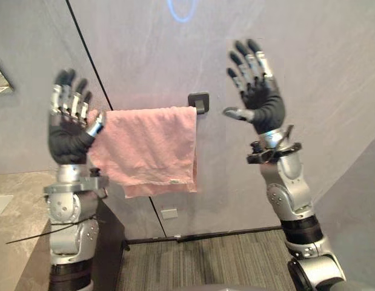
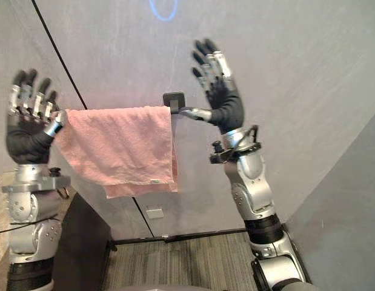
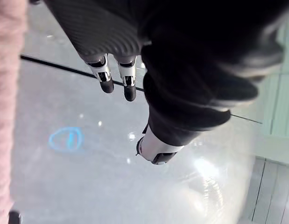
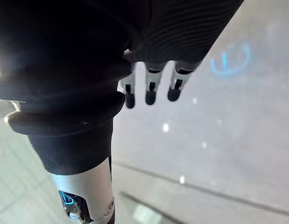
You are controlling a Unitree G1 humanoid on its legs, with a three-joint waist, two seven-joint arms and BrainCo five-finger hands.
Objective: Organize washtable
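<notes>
A towel (image 1: 148, 148) is draped at centre frame, its support hidden but for a bracket (image 1: 199, 101). Both hands are held released: left hand (image 1: 67, 130) at the towel's left edge, contact unclear; right hand (image 1: 260, 97) upper right.

My right hand (image 4: 151, 91) is raised before a grey wall (image 4: 219, 149), fingers (image 4: 175, 88) straight and touching nothing, thumb (image 4: 83, 191) standing apart. A blue ring mark (image 4: 230, 58) shows on the wall beyond them. A dark seam (image 4: 191, 185) crosses the wall.
</notes>
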